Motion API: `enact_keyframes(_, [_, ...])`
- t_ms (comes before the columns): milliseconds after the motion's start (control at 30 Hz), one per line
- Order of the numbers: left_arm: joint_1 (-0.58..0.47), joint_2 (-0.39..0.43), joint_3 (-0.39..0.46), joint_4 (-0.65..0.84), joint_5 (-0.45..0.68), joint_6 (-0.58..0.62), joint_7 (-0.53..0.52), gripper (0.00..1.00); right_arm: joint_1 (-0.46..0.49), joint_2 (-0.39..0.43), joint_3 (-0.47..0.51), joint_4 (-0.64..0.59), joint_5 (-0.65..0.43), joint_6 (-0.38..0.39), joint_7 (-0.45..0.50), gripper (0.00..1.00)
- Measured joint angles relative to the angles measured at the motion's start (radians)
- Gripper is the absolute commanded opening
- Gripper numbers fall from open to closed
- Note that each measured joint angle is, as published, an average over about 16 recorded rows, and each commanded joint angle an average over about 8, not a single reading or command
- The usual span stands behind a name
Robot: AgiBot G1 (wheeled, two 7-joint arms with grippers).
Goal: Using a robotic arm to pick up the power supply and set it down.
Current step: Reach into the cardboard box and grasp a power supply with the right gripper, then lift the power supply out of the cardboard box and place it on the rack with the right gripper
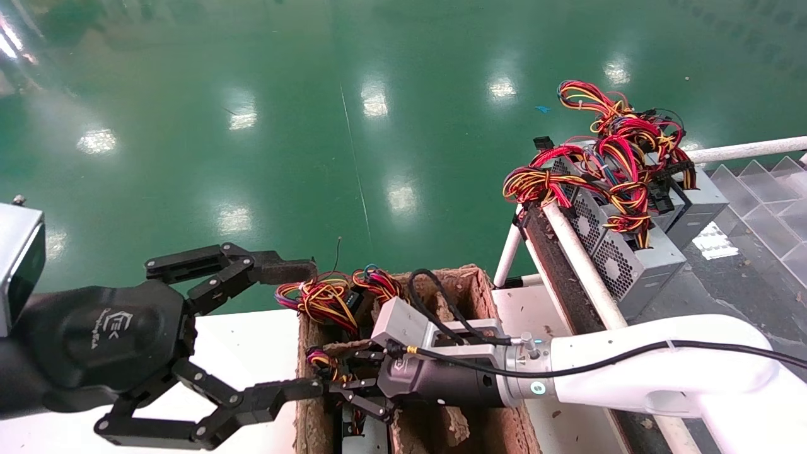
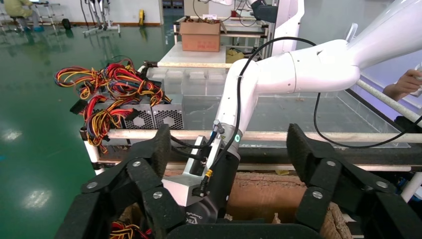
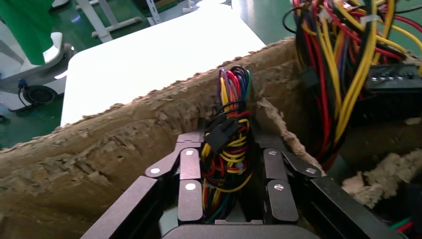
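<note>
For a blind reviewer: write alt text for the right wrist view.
The right gripper is closing on the wire bundle of red, yellow and black wires with a black plug, low inside a torn brown cardboard box. More wires hang in the box beyond it, and a white table lies behind the box wall.

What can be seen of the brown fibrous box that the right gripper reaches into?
The brown fibrous box looks like moulded pulp, with rough, torn, crumbling walls and inner dividers. It stands open-topped on the white table. Red-yellow wire bundles spill over its far corner. The right gripper is down inside one compartment, closing on a wire bundle; the open left gripper flanks its left wall.
</note>
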Motion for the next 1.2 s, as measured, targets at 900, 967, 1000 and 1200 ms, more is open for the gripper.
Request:
enact_keyframes(900, [0.0,0.0,0.0,0.0,0.0,0.0,0.0,1.0,-0.058,0.235,0.263,0.279,0.328,0.012,0.053,0.0])
enact_keyframes(967, [0.0,0.0,0.0,0.0,0.0,0.0,0.0,1.0,-0.058,0.274,0.303,0.31,0.365,0.021,0.063,0.0])
enact_keyframes(1000, [0.0,0.0,0.001,0.0,0.0,0.0,0.0,1.0,-0.057,0.294,0.323,0.324,0.382,0.026,0.067,0.0])
enact_keyframes(1200, [0.0,0.0,0.001,0.0,0.0,0.0,0.0,1.0,-0.021,0.417,0.428,0.375,0.437,0.077,0.085,0.0])
